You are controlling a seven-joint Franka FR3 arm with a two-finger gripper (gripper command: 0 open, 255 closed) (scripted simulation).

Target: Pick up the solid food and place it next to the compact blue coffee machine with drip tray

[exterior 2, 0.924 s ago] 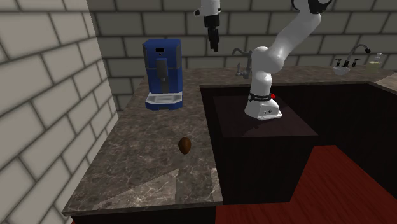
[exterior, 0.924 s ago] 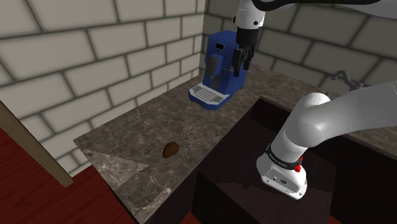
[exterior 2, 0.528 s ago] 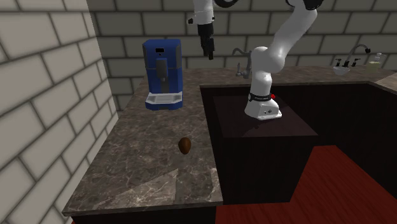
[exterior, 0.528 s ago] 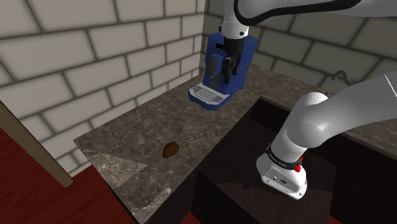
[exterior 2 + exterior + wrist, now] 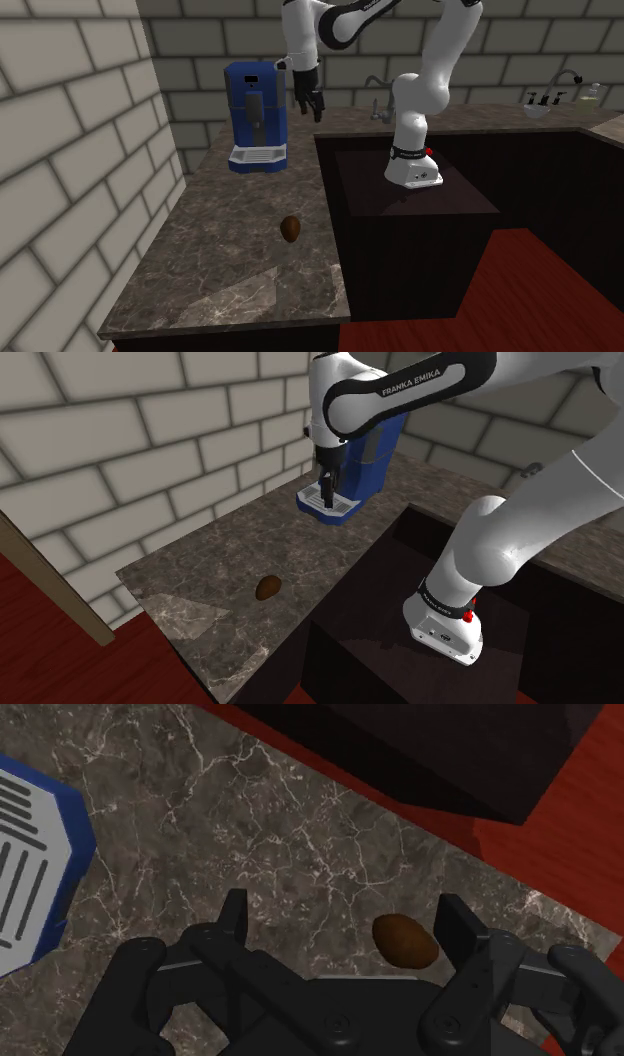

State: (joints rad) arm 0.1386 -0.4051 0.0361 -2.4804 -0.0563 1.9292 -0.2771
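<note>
The solid food is a small brown oval lump (image 5: 268,588) lying alone on the dark marble counter (image 5: 200,567), near its front edge (image 5: 290,229). The blue coffee machine (image 5: 372,450) with its white drip tray (image 5: 325,502) stands at the back of the counter (image 5: 255,110). My gripper (image 5: 328,490) hangs high above the counter, just in front of the machine, well away from the food (image 5: 309,107). In the wrist view the gripper (image 5: 345,926) is open with nothing in it. The food (image 5: 405,942) lies far below, close to one finger (image 5: 455,926), and the drip tray (image 5: 25,889) is off to the side.
A brick wall (image 5: 120,442) runs along the counter's far side. The dark stand box (image 5: 410,195) borders the counter on the second exterior view's right, with red floor (image 5: 520,290) beyond. A faucet (image 5: 377,95) stands behind the arm's base.
The gripper has come down and swung toward the shoulder view's left, from above beside the coffee machine to in front of it. The food has not moved.
</note>
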